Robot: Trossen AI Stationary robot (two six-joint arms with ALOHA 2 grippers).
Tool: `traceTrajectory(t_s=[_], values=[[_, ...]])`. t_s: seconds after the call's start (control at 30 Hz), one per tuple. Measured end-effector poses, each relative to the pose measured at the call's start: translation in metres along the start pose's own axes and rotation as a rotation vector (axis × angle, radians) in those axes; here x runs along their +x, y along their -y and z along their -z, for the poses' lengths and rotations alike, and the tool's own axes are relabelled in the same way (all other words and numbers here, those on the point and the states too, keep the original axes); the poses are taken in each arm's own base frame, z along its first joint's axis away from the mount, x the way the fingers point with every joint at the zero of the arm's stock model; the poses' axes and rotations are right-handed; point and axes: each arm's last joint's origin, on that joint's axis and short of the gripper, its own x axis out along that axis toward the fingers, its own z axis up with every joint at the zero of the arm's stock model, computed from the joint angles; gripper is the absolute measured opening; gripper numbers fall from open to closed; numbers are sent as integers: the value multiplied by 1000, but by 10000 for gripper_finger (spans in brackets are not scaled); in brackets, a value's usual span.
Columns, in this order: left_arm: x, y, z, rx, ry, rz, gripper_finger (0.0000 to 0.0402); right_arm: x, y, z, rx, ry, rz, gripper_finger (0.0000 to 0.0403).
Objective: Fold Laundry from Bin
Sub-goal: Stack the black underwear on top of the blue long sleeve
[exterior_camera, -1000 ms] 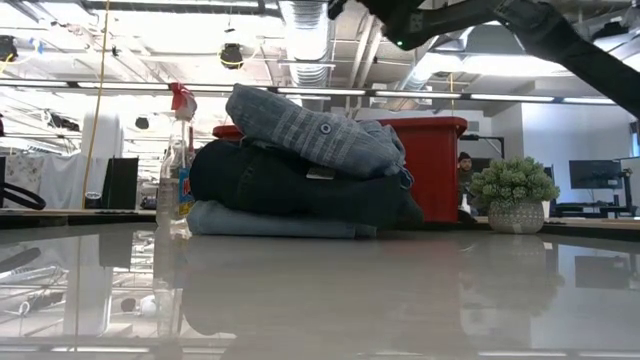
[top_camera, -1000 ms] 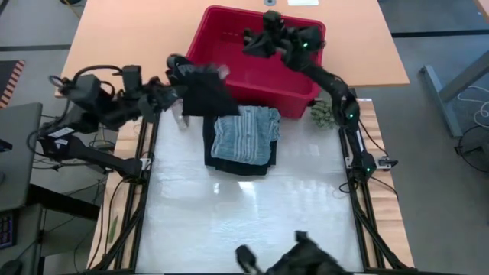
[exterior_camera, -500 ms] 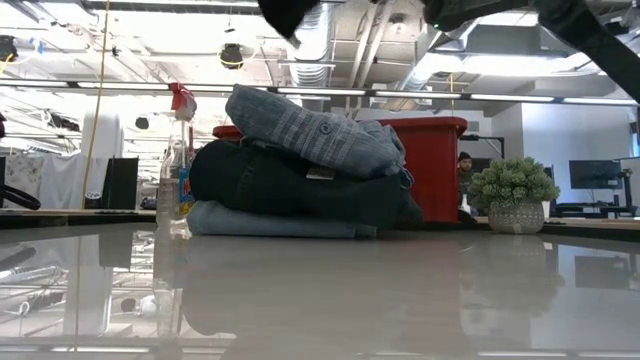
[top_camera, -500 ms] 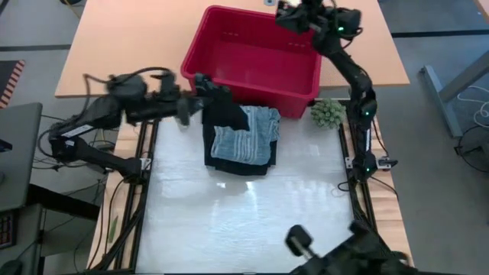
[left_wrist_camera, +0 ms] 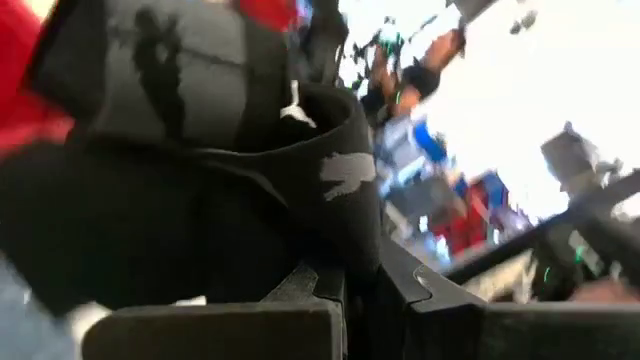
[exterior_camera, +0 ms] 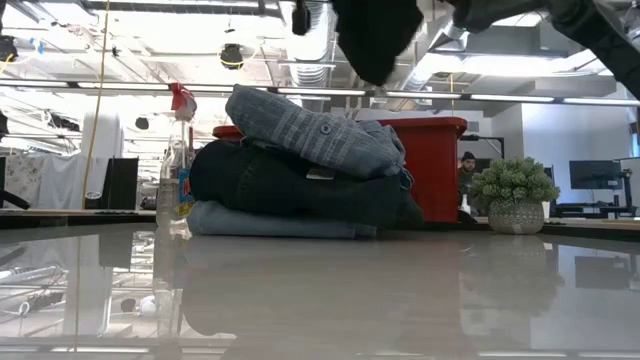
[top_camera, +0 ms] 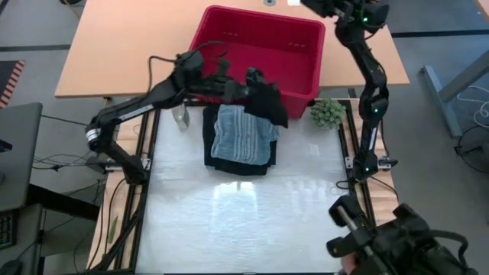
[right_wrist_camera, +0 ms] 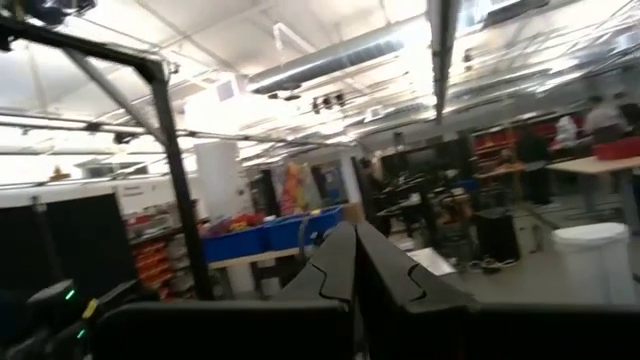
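Above the folded stack of grey-blue and dark garments [top_camera: 243, 139], the left gripper [top_camera: 248, 82] pinches a limp black cloth garment [top_camera: 269, 103]; dragging could topple the stack.

The near part of the table [top_camera: 244, 221] is open for passage. The stack of folded laundry [top_camera: 241, 141] occupies its far centre, with the red bin [top_camera: 229, 57] directly behind. A spray bottle [exterior_camera: 176, 160] stands just left of the stack; a small potted plant [top_camera: 326, 113] stands to its right. A dark garment [top_camera: 267, 99] hangs above the stack's far right corner.
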Motion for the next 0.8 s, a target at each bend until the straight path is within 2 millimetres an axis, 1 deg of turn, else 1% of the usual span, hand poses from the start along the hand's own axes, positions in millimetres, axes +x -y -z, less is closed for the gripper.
traceTrajectory(t_s=[0.03,0.13,0.27,0.33,0.47,0.53,0.6,0.7,0.8], values=[[2,-6,2,-3,-37,-4,0,-3,0,-1,-3,4,9,31],[2,-22,15,-5,-150,-111,0,-4,0,-2,-4,5,12,30],[-1,-49,43,-79,-296,-246,0,-1,-1,0,-4,2,-1,30],[-6,-59,56,-121,-325,-331,0,1,-1,0,-7,2,-9,30],[-24,-72,69,-184,-346,-469,0,9,-3,3,-4,-2,-32,30],[-31,-76,74,-194,-357,-516,0,14,-3,5,0,-4,-44,31],[-39,-75,77,-208,-372,-560,0,17,-4,6,3,-6,-53,31],[-51,-71,75,-209,-361,-613,0,19,-4,7,5,-7,-59,31],[-56,-73,71,-197,-314,-669,1,20,-4,7,7,-7,-61,31]])
